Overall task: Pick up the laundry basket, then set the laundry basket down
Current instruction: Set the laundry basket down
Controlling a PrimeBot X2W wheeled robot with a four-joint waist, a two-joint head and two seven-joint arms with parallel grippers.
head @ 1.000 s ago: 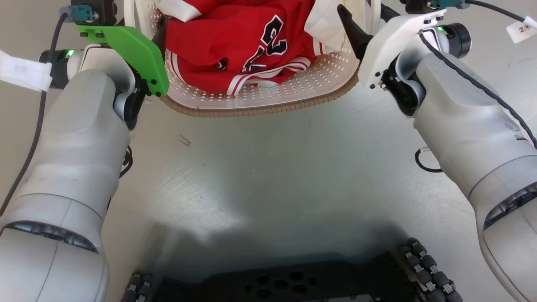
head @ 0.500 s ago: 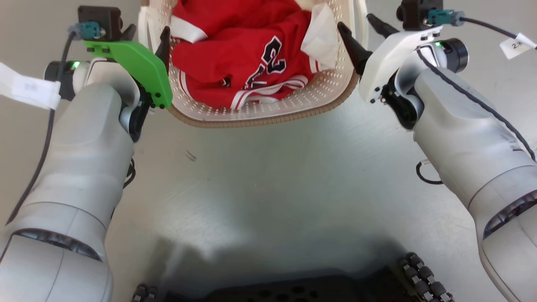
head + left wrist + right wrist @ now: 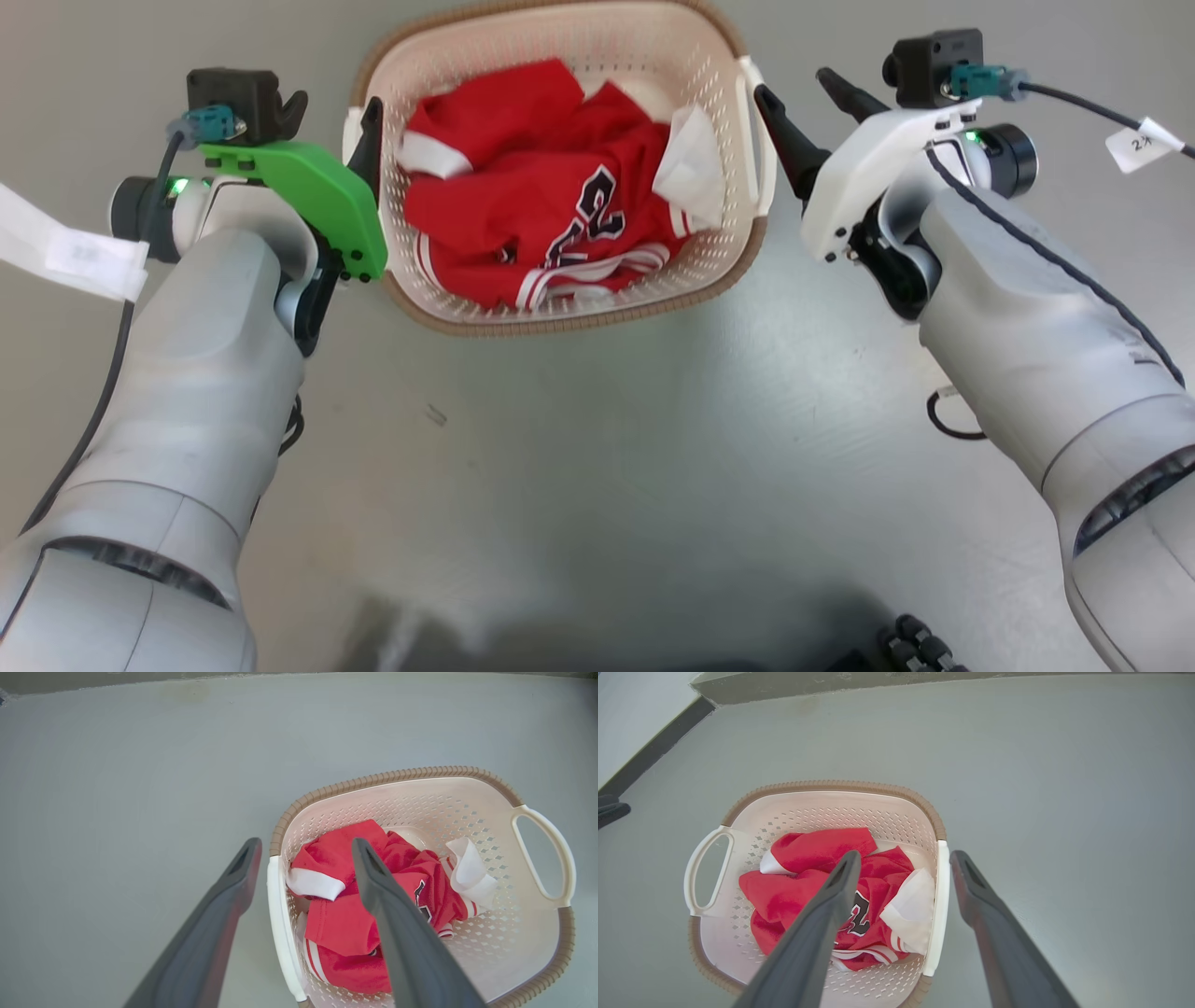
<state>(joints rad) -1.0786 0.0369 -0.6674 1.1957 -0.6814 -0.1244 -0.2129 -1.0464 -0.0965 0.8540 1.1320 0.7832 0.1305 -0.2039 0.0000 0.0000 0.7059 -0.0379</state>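
The laundry basket (image 3: 560,313), cream perforated plastic with a brown woven-look rim, sits on the grey floor at the top centre of the head view. A red jersey (image 3: 532,215) and a white cloth (image 3: 691,168) lie inside. My left gripper (image 3: 331,112) is open, its fingers raised clear of the basket's left white handle (image 3: 280,914). My right gripper (image 3: 792,86) is open too, raised clear of the right handle (image 3: 941,896). One finger of each gripper is over the basket's inside, the other outside it. The fingers do not touch the handles.
Bare grey floor (image 3: 607,467) surrounds the basket. A wall foot with a dark baseboard (image 3: 654,746) runs beyond it. My base's wheels (image 3: 915,644) show at the bottom edge, and a small cable loop (image 3: 948,411) hangs by my right forearm.
The whole head picture has shifted. The basket now looks smaller, with its full rim in view. Both grippers have risen away from its handles.
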